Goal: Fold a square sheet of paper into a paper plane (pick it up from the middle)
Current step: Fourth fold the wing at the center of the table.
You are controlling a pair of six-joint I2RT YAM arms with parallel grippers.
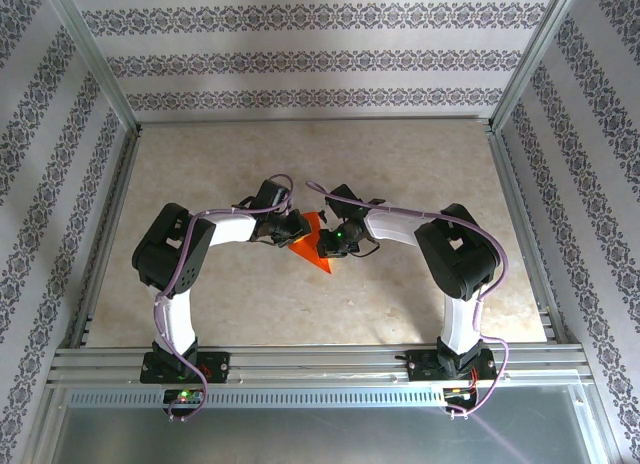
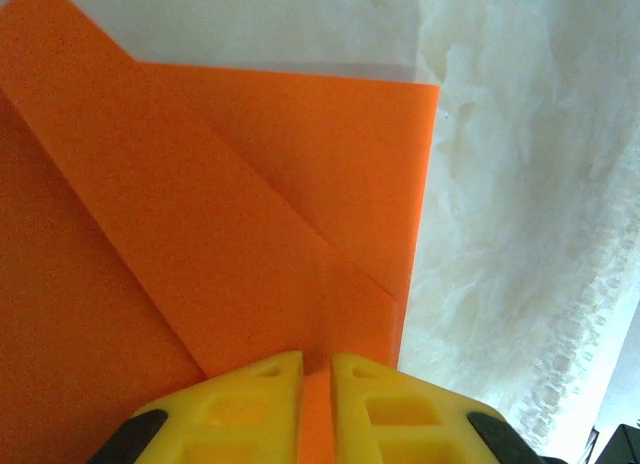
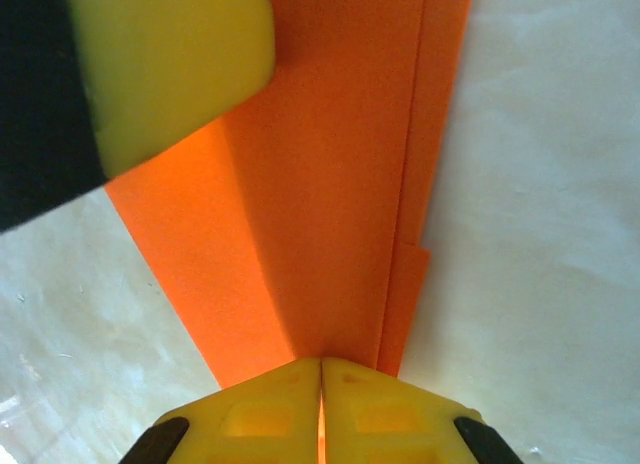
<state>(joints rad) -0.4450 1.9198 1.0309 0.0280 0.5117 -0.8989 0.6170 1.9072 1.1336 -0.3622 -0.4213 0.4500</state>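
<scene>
The orange paper (image 1: pixel 316 246) sits at the middle of the surface (image 1: pixel 400 164), between your two arms, and it already carries folds. From the left wrist you see a broad flap (image 2: pixel 180 214) laid diagonally across the layer beneath, with a sharp slanted crease running down toward the claw. From the right wrist the paper narrows toward the camera, with stacked long edges (image 3: pixel 420 164) stepping along one side, so several layers are doubled over.

Your left claw (image 1: pixel 293 229) is part open at the paper's near edge, with only a thin strip of orange showing between its yellow fingers (image 2: pixel 250 384). Your right claw (image 1: pixel 332 240) grips the opposite end, its fingers (image 3: pixel 270 394) pressed almost together on the narrow end. One of the left claw's fingers (image 3: pixel 170 54) shows at the far end of that view, so the two claws face each other across the piece.

From above, the paper reads as a small triangle, and I can't tell whether it lies flat on the surface or is held just off it.

By my reading you are partway through. The pickup and the first diagonal folds look done. No raised central ridge or spread wings show yet, so the closing folds that make a dart remain.
</scene>
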